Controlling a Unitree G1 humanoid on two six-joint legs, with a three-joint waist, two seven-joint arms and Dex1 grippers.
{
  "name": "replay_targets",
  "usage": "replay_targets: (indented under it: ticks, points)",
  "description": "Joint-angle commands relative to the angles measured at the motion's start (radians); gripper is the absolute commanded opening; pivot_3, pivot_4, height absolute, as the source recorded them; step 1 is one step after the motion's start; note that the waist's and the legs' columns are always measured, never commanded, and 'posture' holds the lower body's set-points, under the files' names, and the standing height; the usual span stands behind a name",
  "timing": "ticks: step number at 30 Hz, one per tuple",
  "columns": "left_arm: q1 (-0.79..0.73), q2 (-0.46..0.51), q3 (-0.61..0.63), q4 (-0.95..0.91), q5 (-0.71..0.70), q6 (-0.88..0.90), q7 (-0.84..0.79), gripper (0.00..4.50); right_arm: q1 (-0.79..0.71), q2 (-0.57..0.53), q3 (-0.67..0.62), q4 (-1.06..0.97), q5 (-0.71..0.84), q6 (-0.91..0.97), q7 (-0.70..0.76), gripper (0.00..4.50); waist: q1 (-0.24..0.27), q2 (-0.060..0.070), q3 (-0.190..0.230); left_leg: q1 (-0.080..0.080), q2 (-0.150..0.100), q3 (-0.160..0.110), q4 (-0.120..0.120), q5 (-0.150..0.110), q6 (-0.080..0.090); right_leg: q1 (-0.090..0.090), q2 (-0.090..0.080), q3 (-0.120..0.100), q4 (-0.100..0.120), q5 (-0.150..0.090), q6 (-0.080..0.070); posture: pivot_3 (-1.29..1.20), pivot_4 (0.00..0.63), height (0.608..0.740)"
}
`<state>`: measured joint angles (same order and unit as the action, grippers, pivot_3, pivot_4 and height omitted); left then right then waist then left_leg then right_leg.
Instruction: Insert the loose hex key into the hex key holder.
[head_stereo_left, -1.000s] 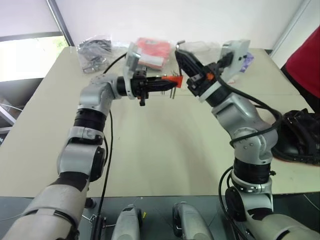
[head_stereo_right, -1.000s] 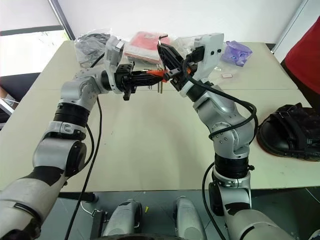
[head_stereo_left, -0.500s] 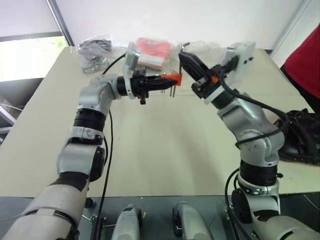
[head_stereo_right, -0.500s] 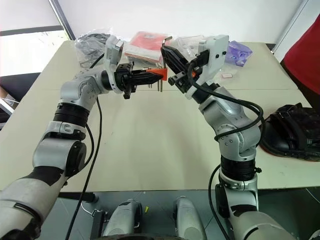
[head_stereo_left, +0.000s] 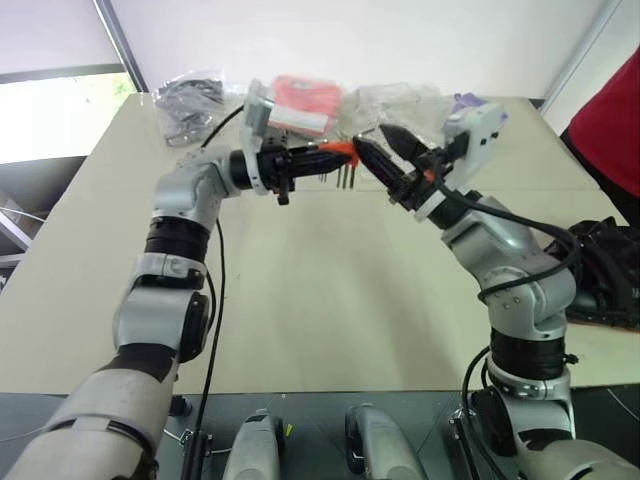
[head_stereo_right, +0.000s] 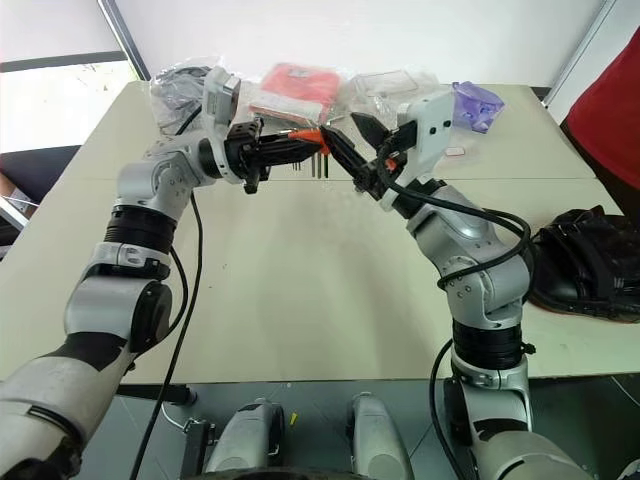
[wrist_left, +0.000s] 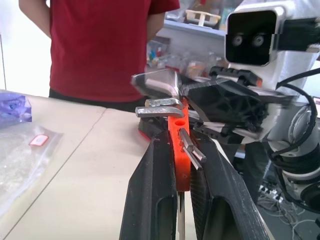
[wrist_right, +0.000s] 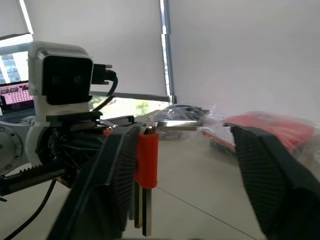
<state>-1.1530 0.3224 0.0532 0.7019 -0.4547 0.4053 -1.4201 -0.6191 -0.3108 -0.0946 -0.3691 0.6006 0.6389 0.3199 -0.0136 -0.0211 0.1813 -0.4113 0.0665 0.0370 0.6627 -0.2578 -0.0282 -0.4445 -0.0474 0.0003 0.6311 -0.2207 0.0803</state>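
My left gripper (head_stereo_left: 335, 158) is shut on the orange-red hex key holder (head_stereo_left: 343, 150), held above the table with its keys hanging down. In the left wrist view the holder (wrist_left: 178, 145) sits clamped between the two fingers (wrist_left: 152, 190). My right gripper (head_stereo_left: 372, 138) stands open right beside the holder, one finger on each side of its end, gripping nothing. In the right wrist view the loose hex key (wrist_right: 175, 125) juts sideways from the top of the holder (wrist_right: 147, 157), between the spread fingers (wrist_right: 265, 185). Its long arm is hidden, so how deep it sits I cannot tell.
At the table's far edge lie a flat red packet (head_stereo_left: 300, 95), clear bags (head_stereo_left: 190, 95) and a purple bag (head_stereo_right: 475, 100). A black bag (head_stereo_right: 585, 265) sits at the right edge. A person in a red shirt (head_stereo_left: 610, 110) stands at the far right.
My right gripper has opened, let go of the loose hex key, and sunk a little beside the holder. The left gripper has kept still with the holder.
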Motion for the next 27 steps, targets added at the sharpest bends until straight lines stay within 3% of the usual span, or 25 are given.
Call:
replay_targets:
  ticks: [1, 6, 9, 13, 15, 20, 23, 27]
  points:
    - [-0.019, 0.012, 0.016, -0.046, -0.015, -0.008, -0.008, 0.00, 0.001, -0.032, -0.021, -0.031, -0.014, -0.012, 0.005, 4.43, 0.000, 0.000, 0.000, 0.000, 0.000, 0.000, 0.000, 0.000, 0.000, 0.000, 0.000, 0.000, 0.000, 0.000, 0.000, 0.00, 0.150, 0.739]
    - [0.039, 0.046, -0.006, -0.056, 0.009, 0.018, -0.007, 0.00, 0.038, -0.158, -0.055, -0.081, 0.012, 0.012, 0.093, 4.43, 0.001, 0.000, 0.000, 0.000, 0.000, 0.000, 0.000, 0.000, 0.000, 0.000, 0.000, 0.000, 0.000, 0.000, 0.000, 0.00, 0.150, 0.739]
    - [0.104, 0.078, -0.023, -0.057, 0.026, 0.059, -0.004, 0.00, 0.109, -0.306, 0.001, -0.143, -0.014, 0.006, 0.238, 4.43, 0.001, 0.000, 0.000, 0.000, 0.000, 0.000, 0.000, 0.000, 0.000, 0.000, 0.000, 0.000, 0.000, 0.000, 0.000, 0.00, 0.150, 0.739]
    - [0.214, 0.120, -0.036, -0.070, 0.035, 0.136, 0.015, 0.00, 0.166, -0.401, 0.029, -0.205, 0.019, 0.027, 0.338, 4.43, -0.003, 0.000, 0.000, 0.001, 0.000, 0.000, 0.000, 0.000, 0.000, 0.000, 0.000, 0.000, 0.000, 0.000, 0.000, 0.00, 0.150, 0.739]
    - [0.272, 0.134, -0.030, -0.105, 0.015, 0.225, 0.042, 0.00, 0.202, -0.450, 0.080, -0.214, -0.056, -0.017, 0.383, 4.43, -0.003, 0.000, 0.000, 0.001, 0.000, 0.000, 0.000, 0.000, 0.000, 0.000, 0.000, 0.000, 0.000, 0.000, 0.000, 0.00, 0.150, 0.739]
    - [0.336, 0.127, 0.014, -0.128, -0.031, 0.430, 0.162, 0.00, 0.218, -0.430, 0.102, -0.203, -0.065, -0.034, 0.394, 4.43, 0.005, -0.001, 0.000, 0.001, 0.000, 0.000, 0.002, 0.000, 0.000, 0.001, 0.000, 0.000, 0.000, -0.002, -0.003, 0.00, 0.150, 0.739]
    - [0.366, 0.118, 0.000, -0.119, -0.004, 0.420, 0.224, 0.00, 0.212, -0.405, 0.113, -0.198, -0.068, -0.033, 0.393, 4.43, 0.005, -0.001, 0.000, 0.001, 0.000, -0.001, 0.003, 0.000, 0.000, 0.002, 0.000, 0.000, 0.000, -0.002, -0.003, 0.00, 0.150, 0.739]
    - [0.370, 0.112, -0.011, -0.095, 0.024, 0.368, 0.262, 1.81, 0.208, -0.388, 0.122, -0.196, -0.077, -0.032, 0.392, 4.50, 0.005, -0.001, 0.000, 0.001, 0.000, -0.001, 0.003, 0.000, 0.000, 0.002, 0.000, 0.000, 0.000, -0.002, -0.003, 0.00, 0.150, 0.739]
